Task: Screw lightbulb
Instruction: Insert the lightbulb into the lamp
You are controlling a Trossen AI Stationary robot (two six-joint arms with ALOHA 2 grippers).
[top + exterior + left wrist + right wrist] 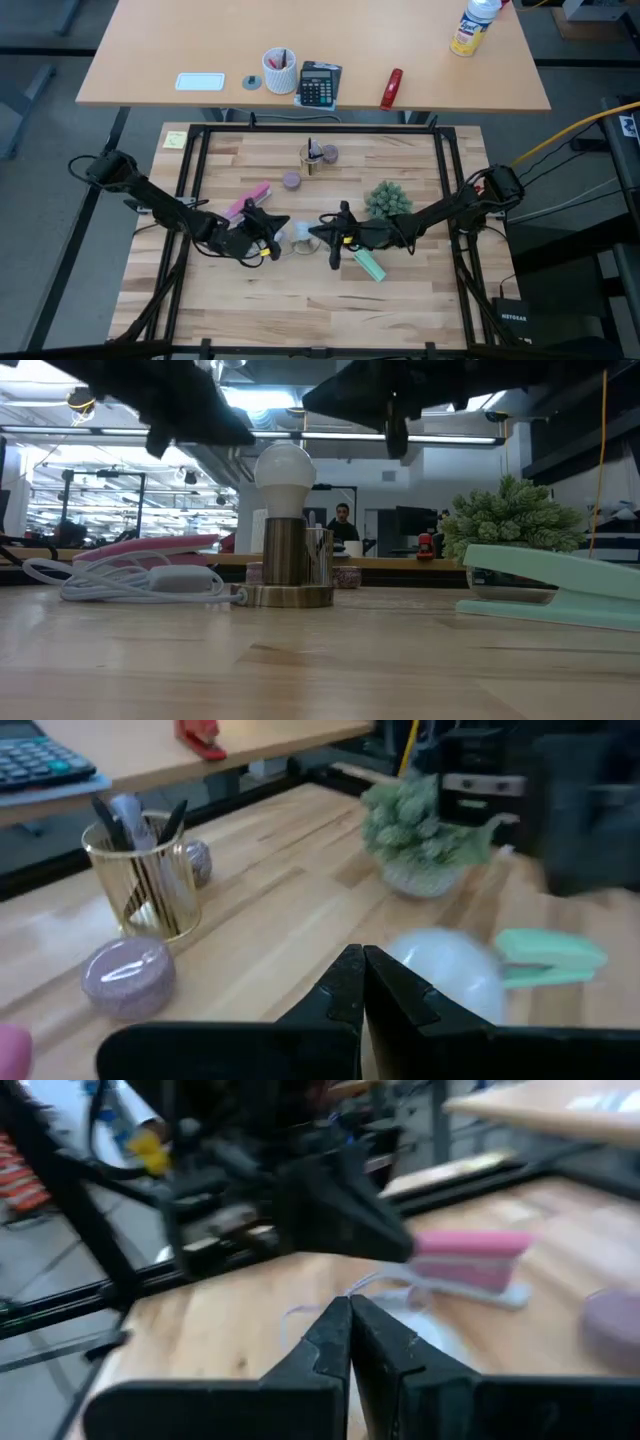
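The mint-green bar [560, 592] lay nearest; the lightbulb [285, 468] was seated upright in its socket [290, 565] — both claws [268, 236] [322, 233] were shut, empty, raised.

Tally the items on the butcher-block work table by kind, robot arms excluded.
Staplers: 2, pink and mint-green
Frosted-white lightbulb in socket: 1
Gold wire pen cup: 1
Small purple round tins: 2
Green potted plant: 1
Yellow sticky note: 1
Total: 8

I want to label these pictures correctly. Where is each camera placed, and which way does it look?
High view: above the table, looking straight down on both arms.
Low view: at tabletop height, facing the lightbulb; arms hang overhead.
Left wrist view: past the shut left claw toward the plant.
Right wrist view: past the shut right claw toward the left arm.
Shared: the mint stapler in low and left wrist views.
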